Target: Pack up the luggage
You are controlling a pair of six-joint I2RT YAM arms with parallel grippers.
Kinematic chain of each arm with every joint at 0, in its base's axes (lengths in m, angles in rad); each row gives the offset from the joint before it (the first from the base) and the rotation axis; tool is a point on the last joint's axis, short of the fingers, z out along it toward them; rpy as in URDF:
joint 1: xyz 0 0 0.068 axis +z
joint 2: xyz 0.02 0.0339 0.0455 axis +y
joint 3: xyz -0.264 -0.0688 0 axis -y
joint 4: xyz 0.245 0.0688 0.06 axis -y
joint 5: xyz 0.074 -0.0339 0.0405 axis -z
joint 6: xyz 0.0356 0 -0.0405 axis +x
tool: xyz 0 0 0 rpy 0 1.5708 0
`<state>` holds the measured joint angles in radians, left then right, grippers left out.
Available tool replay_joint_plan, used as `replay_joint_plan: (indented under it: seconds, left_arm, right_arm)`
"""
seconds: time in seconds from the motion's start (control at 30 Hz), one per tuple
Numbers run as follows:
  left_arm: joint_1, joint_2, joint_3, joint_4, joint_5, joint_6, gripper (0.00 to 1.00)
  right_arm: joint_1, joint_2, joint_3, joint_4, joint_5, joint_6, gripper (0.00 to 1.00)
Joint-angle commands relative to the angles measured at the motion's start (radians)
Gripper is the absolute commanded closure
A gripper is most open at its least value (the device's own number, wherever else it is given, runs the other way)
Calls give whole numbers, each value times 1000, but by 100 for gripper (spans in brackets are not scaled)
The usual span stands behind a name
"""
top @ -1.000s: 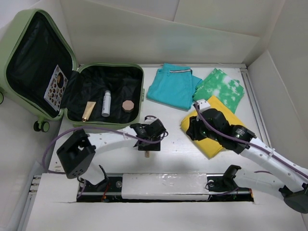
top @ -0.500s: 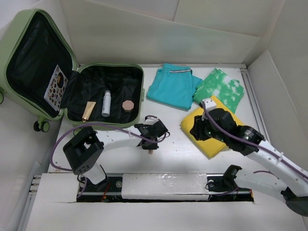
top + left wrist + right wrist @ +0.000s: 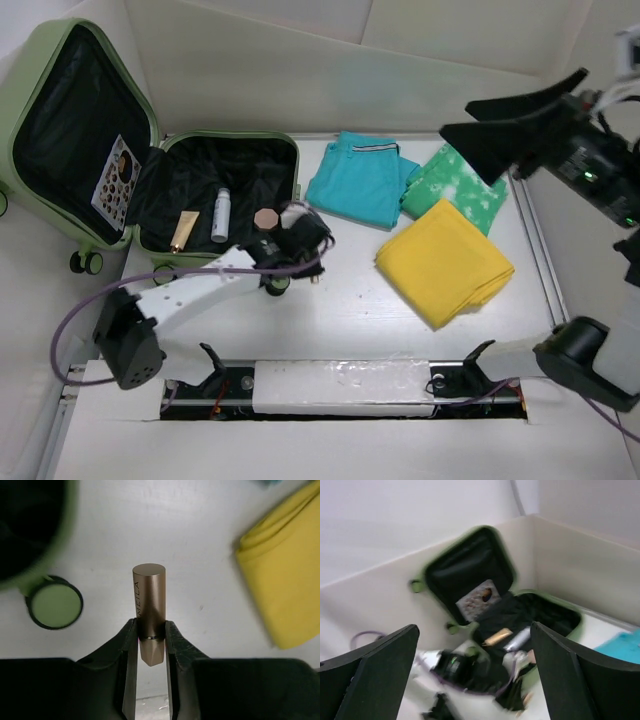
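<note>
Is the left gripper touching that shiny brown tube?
Touching. The left wrist view shows the left gripper shut on the tube, with both fingers pressed against its sides and no gap.

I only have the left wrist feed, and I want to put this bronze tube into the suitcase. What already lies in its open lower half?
Observer: The luggage's lower half holds a tan tube, a white bottle and a pinkish compact, side by side.
Operator: Is the other arm near my left tool and its bronze tube?
Observer: No. The right tool hangs high above the right side of the table, open and empty.
Operator: Any clothes besides the yellow cloth?
Observer: A teal garment and a green-and-white cloth lie behind it.
</note>
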<state>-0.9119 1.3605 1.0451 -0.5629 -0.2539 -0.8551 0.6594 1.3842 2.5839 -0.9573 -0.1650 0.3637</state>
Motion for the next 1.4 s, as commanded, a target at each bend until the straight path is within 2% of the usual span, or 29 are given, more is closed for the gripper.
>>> replay_joint_plan:
  seconds: [0.0,0.1,0.17,0.2,0.23,0.27,0.33,0.43,0.57,0.67,0.73,0.8,0.83,0.93,0.97,1.2,1.37]
  left_arm:
    - [156,-122,111,-74,-25,57,100]
    - [267,-142,171,-88,-10,119,100]
    - [294,-143,194,-103,-22,132,100]
    - [294,-143,204,-103,-33,146,100]
    - [317,-143,213,-103,-42,146,100]
    - [330,-143,213,-91,-42,159,100]
    - [387,-123,201,-63,-13,174,100]
    - [459,-123,165,-23,28,200,100]
    - [669,-112,112,64,152,209,100]
    - [758,-81,102,97,182,220,100]
    - [837,-49,102,110,193,229,94]
    - [851,-37,102,110,165,229,81]
    - [851,-37,102,110,156,229,69]
    - [851,-37,102,120,156,220,55]
    - [851,-37,102,120,165,220,47]
    - [851,-92,79,129,185,261,44]
    - [829,-129,79,98,176,288,42]
  right_arm:
    - [-85,-103,-140,207,-321,181,1]
    - [-199,-120,-226,330,-482,260,1]
    - [-260,-120,-252,373,-560,329,1]
    - [-271,-131,-322,418,-596,358,1]
    - [-280,-152,-370,542,-628,392,1]
    - [-280,-166,-417,602,-651,459,1]
    - [-308,-203,-560,693,-666,489,1]
    - [-362,-212,-585,715,-691,489,1]
    - [-466,-232,-637,727,-766,498,1]
    - [-506,-232,-662,784,-789,532,1]
    - [-506,-209,-653,784,-789,532,1]
    - [-506,-197,-631,795,-804,532,1]
    - [-533,-197,-631,795,-815,532,1]
    - [-556,-227,-695,795,-824,509,1]
    - [-557,-237,-696,804,-824,509,1]
    - [-537,-215,-674,822,-815,538,1]
    - [-560,-266,-739,841,-797,553,1]
